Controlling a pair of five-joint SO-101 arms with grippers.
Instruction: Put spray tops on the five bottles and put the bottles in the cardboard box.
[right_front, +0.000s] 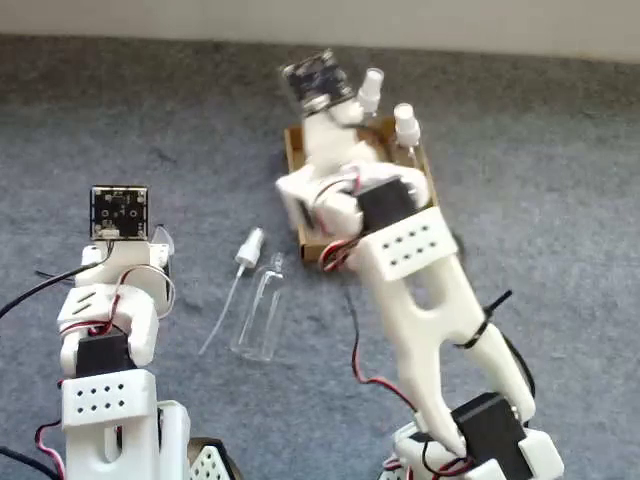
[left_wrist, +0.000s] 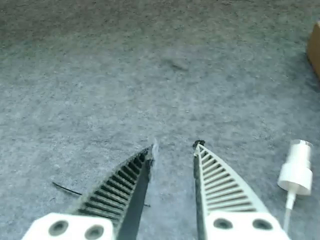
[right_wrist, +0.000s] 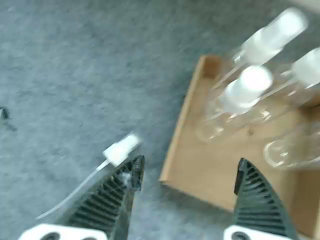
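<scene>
Grey carpet (right_front: 560, 200) covers the table, and a pale strip of wall (right_front: 500, 20) runs along the far edge. The right arm (right_front: 430, 300) stretches over the cardboard box (right_wrist: 210, 170), hiding most of it from above. The right gripper (right_wrist: 190, 167) hangs open above the box's edge. Capped bottles (right_wrist: 245, 87) lean inside, their number hard to make out. The left gripper (left_wrist: 172, 147) hangs open over carpet. Between the arms lie one uncapped bottle (right_front: 260, 320) and, just beside it, a loose spray top (right_front: 248, 248).
</scene>
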